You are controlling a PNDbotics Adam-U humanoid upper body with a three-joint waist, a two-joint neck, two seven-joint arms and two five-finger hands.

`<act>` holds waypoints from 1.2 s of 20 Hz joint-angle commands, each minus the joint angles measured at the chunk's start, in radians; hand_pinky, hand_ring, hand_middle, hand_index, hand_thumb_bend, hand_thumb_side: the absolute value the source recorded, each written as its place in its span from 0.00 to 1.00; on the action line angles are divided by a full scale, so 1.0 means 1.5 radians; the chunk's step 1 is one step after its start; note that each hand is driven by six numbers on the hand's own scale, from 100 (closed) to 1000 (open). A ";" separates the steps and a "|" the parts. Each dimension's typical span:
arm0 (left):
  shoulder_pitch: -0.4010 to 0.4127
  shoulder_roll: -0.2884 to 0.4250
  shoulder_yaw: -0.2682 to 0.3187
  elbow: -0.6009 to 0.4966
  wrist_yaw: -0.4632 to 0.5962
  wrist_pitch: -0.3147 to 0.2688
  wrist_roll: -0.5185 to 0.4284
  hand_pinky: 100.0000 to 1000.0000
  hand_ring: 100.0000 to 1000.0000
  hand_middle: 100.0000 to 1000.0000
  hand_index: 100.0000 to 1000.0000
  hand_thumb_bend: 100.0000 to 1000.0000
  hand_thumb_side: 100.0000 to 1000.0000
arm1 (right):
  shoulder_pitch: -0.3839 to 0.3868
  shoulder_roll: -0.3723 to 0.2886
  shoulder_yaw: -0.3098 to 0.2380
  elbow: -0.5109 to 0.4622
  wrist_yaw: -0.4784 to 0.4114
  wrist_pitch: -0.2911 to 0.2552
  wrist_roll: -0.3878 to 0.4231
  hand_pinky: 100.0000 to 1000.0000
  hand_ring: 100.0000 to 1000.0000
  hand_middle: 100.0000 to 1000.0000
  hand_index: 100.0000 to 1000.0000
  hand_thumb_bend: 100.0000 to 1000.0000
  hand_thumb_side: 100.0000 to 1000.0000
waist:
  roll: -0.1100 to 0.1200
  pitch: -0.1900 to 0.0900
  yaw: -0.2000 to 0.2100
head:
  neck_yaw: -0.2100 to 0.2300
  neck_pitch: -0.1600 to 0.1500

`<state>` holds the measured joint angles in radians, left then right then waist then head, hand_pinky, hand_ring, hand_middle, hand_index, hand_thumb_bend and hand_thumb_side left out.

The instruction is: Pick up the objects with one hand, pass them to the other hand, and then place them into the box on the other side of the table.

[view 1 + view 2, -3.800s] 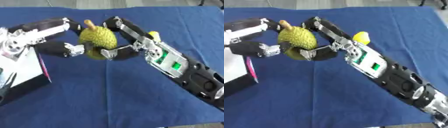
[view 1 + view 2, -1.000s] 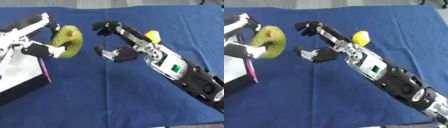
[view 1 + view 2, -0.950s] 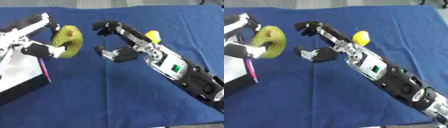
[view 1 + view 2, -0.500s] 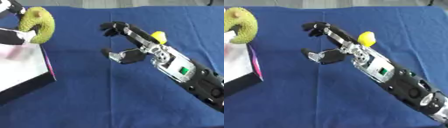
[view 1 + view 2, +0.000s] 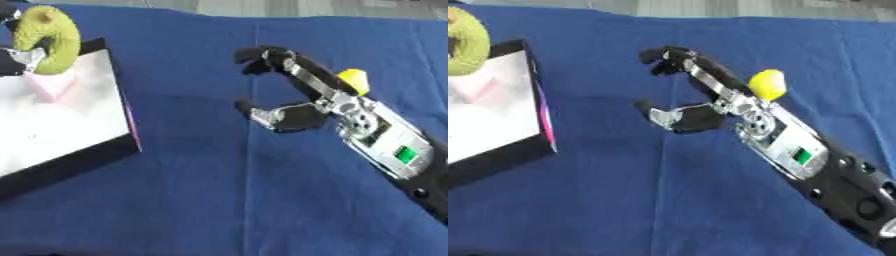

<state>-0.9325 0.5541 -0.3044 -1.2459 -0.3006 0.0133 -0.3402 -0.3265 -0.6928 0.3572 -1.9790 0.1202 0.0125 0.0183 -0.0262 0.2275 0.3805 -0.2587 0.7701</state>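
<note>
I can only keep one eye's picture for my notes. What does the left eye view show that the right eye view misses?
Only the left eye view shows part of the left hand curled on the green fruit, plus more of the box. Only the right eye view shows nearly the whole yellow object. Both show the open right hand over the blue cloth.

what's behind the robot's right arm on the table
A small yellow object sits on the blue cloth just behind the right forearm, near the open right hand. Its lower part is covered by the arm in the left eye view, but the right eye view shows nearly its full shape.
</note>
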 commanded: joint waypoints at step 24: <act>0.017 0.044 0.059 0.079 -0.116 -0.055 -0.072 1.00 0.79 0.64 0.79 0.37 0.56 | 0.002 -0.008 -0.008 -0.014 0.028 -0.011 -0.003 0.81 0.77 0.81 0.89 0.21 0.36 | -0.010 -0.010 -0.001 | 0.005 -0.011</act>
<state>-0.8944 0.5809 -0.2308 -1.1119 -0.4604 -0.0622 -0.4466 -0.3164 -0.6905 0.3555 -1.9790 0.1620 -0.0010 0.0159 -0.0361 0.2275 0.3786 -0.2466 0.7617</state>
